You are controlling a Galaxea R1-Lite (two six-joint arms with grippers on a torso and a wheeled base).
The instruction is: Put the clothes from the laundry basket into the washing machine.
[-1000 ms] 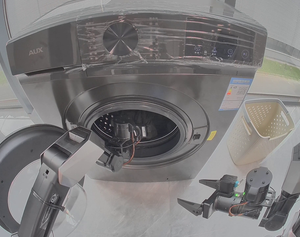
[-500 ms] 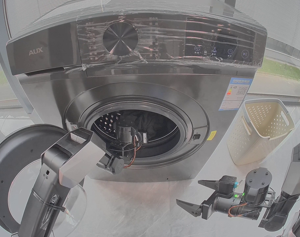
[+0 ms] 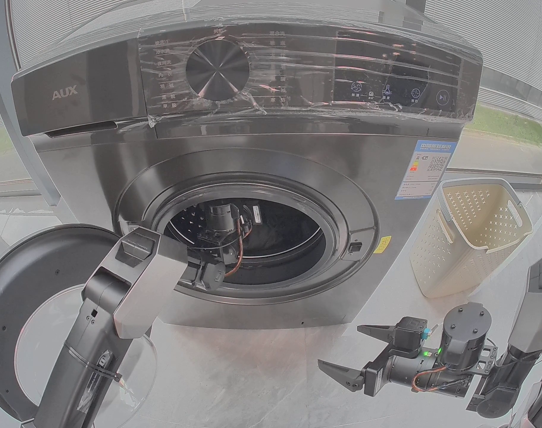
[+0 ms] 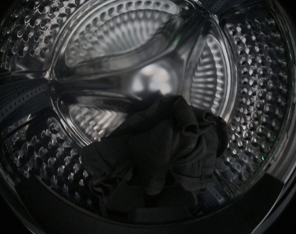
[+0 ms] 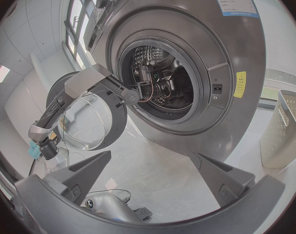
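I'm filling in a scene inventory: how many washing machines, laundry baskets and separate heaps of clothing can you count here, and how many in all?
Washing machine: 1
Laundry basket: 1
Dark clothing heap, lying in the drum: 1 (the number of garments in it cannot be told)
Total: 3

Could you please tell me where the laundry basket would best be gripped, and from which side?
Probably by the rim of the laundry basket, just above the handle slot on the side facing the washing machine, coming down from above. It stands upright, mouth open and apparently empty, so one finger fits inside and one outside. The open right gripper lies toward that side.
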